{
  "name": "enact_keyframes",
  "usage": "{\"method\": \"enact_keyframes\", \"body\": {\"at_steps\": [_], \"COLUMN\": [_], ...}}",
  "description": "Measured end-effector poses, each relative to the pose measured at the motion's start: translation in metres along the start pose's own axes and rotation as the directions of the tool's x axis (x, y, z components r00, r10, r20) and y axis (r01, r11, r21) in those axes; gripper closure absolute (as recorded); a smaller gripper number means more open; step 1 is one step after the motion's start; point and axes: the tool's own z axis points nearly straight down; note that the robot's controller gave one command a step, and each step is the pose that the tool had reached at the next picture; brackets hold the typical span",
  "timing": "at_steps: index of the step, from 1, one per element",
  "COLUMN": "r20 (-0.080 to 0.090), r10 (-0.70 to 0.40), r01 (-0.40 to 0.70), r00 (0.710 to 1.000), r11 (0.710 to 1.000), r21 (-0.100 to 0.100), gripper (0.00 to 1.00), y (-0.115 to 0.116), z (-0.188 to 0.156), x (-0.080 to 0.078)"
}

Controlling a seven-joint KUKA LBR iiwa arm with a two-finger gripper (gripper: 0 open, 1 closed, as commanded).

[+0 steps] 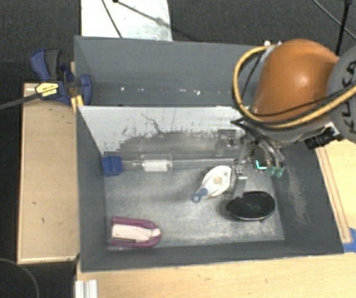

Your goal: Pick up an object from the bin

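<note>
From where I stand, the grey bin (178,222) has little in it. Far out at nine o'clock lies a clear tube with a blue cap (137,165), and down at eight o'clock a purple and white packet (134,231). Just past the middle toward three o'clock rests a small white piece with a blue stem (214,183), and at four o'clock, near it, a flat black disc (250,206). The gripper (245,172) hangs low at the white piece's two o'clock side, just beside it; whether it is spread or closed I cannot tell under the orange cover (293,73). I take the white piece for its target. It looks like light, hard, smooth plastic that could skid on the metal floor. I would take it across the white body, where it is widest, not by the thin blue stem.
</note>
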Motion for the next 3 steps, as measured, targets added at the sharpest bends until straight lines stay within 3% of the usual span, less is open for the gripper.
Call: {"method": "enact_keyframes", "body": {"at_steps": [1,2,3], "r20": [0.001,0.001,0.007], "r10": [-0.105,-0.046,-0.045], "r01": [0.105,0.046,0.045], "r00": [0.994,0.999,0.999], "r11": [0.994,0.999,0.999], "r21": [0.001,0.0,0.0], "gripper": [0.0,0.0,1.0], "y": [-0.037,-0.05,-0.05], "z": [0.122,0.173,0.17], "x": [-0.044,-0.042,-0.044]}}
